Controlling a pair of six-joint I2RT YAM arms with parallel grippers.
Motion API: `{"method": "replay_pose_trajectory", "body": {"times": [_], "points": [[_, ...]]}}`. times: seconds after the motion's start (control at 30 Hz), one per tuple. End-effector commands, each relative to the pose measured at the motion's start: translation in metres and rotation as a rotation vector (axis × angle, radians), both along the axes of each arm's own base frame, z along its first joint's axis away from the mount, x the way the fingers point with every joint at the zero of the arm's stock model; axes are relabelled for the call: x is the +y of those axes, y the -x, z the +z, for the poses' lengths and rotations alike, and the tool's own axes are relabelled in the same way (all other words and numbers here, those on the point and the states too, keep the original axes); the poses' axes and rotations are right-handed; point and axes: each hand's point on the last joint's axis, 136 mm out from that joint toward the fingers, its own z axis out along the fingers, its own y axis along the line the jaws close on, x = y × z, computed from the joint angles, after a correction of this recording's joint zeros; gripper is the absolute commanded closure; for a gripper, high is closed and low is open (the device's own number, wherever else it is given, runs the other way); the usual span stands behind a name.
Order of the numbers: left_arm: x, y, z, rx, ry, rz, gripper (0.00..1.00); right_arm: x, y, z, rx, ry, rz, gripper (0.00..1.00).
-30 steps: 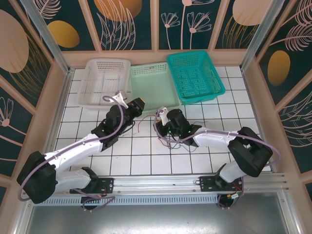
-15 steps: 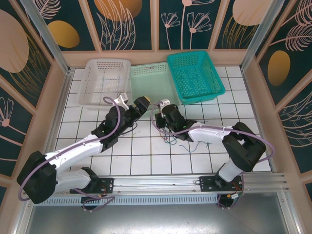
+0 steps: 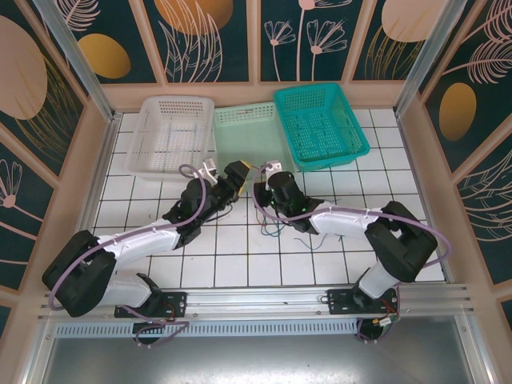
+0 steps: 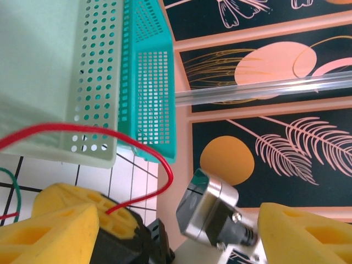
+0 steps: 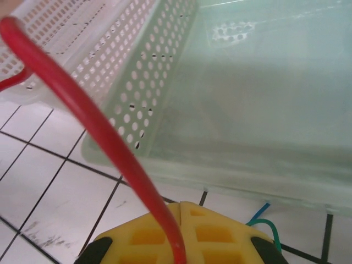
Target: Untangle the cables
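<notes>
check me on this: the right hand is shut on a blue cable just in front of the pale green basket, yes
Not quite: the colour is wrong. The right hand is shut on a red cable, not a blue one. The right wrist view shows it rising from between the closed yellow pads. The rest stands: the pale green basket sits just in front of it.

A: What did we record of the enclosure?

B: We noted walls (image 3: 224, 56) on three sides: dark teal panels printed with pale leaves, flowers and orange ovals, set in a peach-coloured frame (image 3: 256, 94). Slanted metal posts (image 3: 76, 56) stood at the two back corners.

A: And the work surface?

B: We found a white table top (image 3: 232, 264) ruled into squares by dark lines. An aluminium rail (image 3: 264, 298) bounded its near edge, with a grey metal sheet (image 3: 256, 360) below that in the overhead view. The light was even and soft. Close up, we saw grey scuffs (image 5: 33, 226) on the white squares.
</notes>
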Motion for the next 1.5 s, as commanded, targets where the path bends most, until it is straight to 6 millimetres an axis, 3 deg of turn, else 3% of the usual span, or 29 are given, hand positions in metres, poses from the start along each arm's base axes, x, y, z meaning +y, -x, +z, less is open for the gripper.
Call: {"method": "replay_pose_trajectory", "body": {"times": [0.0, 0.3, 0.47, 0.6, 0.87, 1.13, 1.47], "points": [[0.008, -0.006, 0.015, -0.045, 0.078, 0.057, 0.25, 0.013, 0.017, 0.027, -0.044, -0.105, 0.094, 1.00], [0.012, -0.012, 0.007, -0.034, 0.060, 0.096, 0.32, 0.015, 0.039, 0.032, -0.057, -0.137, 0.200, 1.00], [0.008, -0.014, 0.003, -0.037, 0.043, 0.083, 0.45, 0.021, 0.045, 0.031, -0.051, -0.153, 0.244, 1.00], [0.017, -0.016, 0.001, -0.054, 0.019, 0.112, 0.55, 0.023, 0.051, 0.027, -0.041, -0.134, 0.287, 1.00], [0.042, -0.020, 0.021, -0.152, -0.165, 0.170, 0.76, 0.028, 0.070, 0.009, 0.027, -0.104, 0.393, 1.00], [0.026, -0.021, 0.042, -0.288, -0.441, 0.042, 1.00, 0.043, 0.079, 0.000, 0.092, -0.084, 0.486, 1.00], [0.024, -0.026, 0.056, -0.387, -0.723, -0.032, 1.00, 0.045, 0.084, -0.029, 0.167, 0.042, 0.511, 1.00]]}}
